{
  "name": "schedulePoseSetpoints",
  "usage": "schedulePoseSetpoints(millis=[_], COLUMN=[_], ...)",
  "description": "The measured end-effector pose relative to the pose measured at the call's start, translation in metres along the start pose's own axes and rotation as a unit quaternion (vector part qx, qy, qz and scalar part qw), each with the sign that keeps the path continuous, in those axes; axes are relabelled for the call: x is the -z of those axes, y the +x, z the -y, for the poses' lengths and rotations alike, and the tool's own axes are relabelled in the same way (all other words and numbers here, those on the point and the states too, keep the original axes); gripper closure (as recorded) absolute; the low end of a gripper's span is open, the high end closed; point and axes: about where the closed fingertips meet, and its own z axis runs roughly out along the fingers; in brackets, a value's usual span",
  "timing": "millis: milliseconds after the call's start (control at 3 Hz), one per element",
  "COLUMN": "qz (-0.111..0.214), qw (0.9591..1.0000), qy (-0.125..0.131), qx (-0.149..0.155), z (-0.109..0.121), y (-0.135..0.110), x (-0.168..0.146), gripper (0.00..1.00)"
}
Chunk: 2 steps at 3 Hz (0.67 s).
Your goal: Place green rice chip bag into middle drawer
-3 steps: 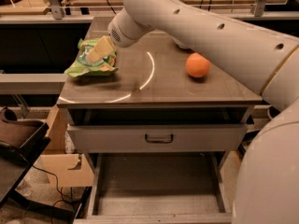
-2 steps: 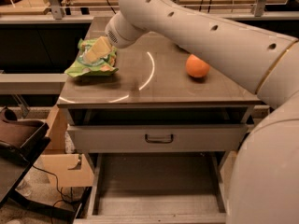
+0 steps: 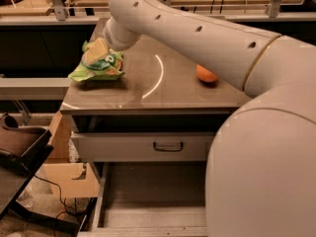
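Note:
The green rice chip bag [image 3: 101,67] lies on the left part of the tabletop [image 3: 163,90], crinkled, with its tan pictures facing up. My gripper [image 3: 97,52] is at the end of the big white arm [image 3: 197,33] and is open above the bag's upper left part, not yet down on it. The middle drawer [image 3: 148,204] is pulled open below the table's front, and its flat grey floor shows bare. My arm's lower body hides the drawer's right side.
An orange fruit [image 3: 205,74] lies on the right of the tabletop, partly hidden by my arm. A closed drawer front with a dark handle [image 3: 168,146] sits above the open drawer. A cardboard box [image 3: 66,174] and a dark chair [image 3: 19,147] stand at the left.
My arm has swung lower and closer across the view and now covers part of the orange fruit. The gripper is still above the bag, which has not moved.

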Motion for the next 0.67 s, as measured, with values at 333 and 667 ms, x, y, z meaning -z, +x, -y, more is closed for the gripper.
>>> schedulePoseSetpoints(millis=[333, 667], qz=[-0.014, -0.018], qw=[0.9990, 0.9969], qy=[0.006, -0.001], qx=[-0.042, -0.077], z=[0.000, -0.003], y=[-0.005, -0.012], x=[-0.014, -0.026], gripper=[0.00, 0.00])
